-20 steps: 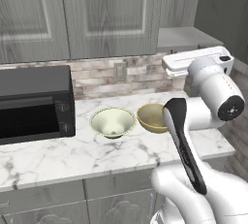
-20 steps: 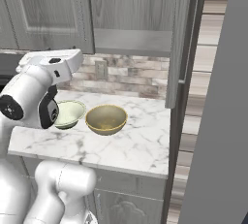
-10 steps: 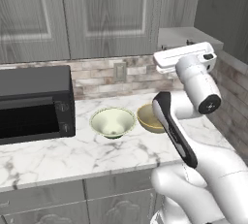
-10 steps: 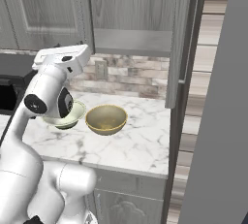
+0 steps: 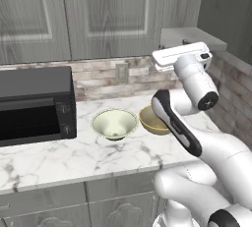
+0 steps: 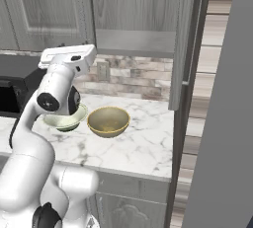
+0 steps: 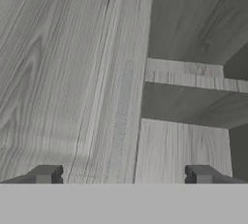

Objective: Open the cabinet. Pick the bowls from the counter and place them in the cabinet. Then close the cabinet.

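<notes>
The cabinet (image 6: 133, 15) fills the top of both base views, from 10 to 2 o'clock. Its right door (image 6: 187, 44) stands swung out edge-on in the right base view, bar handle facing me, and the grey shelf (image 6: 133, 42) lies exposed behind it. The left door (image 5: 106, 17) is shut. Judgement: opening is done on the right side; opening the left door is the step in hand.

The tabletop (image 6: 143, 148), white marble, runs below the cabinet. A black microwave (image 5: 34, 103) sits at its 9 o'clock end.

Both bowls are on the tabletop, none in the cabinet yet. The tan-olive bowl (image 6: 108, 121) sits nearest the open door, so I judge it the natural first pick. The pale cream bowl (image 5: 114, 124) sits just beside it, toward the microwave; the two are close but I cannot tell if the rims touch.

My fingers (image 7: 123, 174) are spread wide with nothing between them. They point at the cabinet's wood grain and the open shelf bay, up high, well above the bowls. Next move, as I judge it: stay high and reach for the left door to pull it open.
</notes>
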Tool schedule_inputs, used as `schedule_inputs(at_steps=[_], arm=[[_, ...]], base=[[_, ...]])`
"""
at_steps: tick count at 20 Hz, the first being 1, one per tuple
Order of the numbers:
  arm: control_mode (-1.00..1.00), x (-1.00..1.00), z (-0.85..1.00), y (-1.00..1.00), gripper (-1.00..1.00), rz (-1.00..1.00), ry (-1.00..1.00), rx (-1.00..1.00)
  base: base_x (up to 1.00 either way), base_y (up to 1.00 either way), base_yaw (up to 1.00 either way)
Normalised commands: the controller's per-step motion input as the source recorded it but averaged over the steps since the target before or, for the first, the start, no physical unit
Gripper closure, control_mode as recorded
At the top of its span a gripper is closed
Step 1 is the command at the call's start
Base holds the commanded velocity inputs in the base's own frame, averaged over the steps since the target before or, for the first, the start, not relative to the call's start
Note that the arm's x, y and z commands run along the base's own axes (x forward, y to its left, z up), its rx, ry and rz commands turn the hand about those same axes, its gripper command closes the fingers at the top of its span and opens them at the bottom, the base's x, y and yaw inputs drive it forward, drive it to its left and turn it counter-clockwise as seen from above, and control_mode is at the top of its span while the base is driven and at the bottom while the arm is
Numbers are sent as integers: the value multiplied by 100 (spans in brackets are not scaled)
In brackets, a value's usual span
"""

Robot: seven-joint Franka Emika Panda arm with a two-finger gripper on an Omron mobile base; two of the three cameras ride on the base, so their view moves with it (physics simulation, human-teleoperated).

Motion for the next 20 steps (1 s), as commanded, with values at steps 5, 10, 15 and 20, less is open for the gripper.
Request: schedule_inputs(at_steps=[5,10,15,20], arm=[[-100,29,0,0,-100,1,3,15],[-100,24,0,10,-100,0,0,3],[-100,27,0,13,-100,0,0,0],[-100,42,0,0,-100,0,0,0]], base=[[0,0,0],[0,0,0],[0,0,0],[0,0,0]])
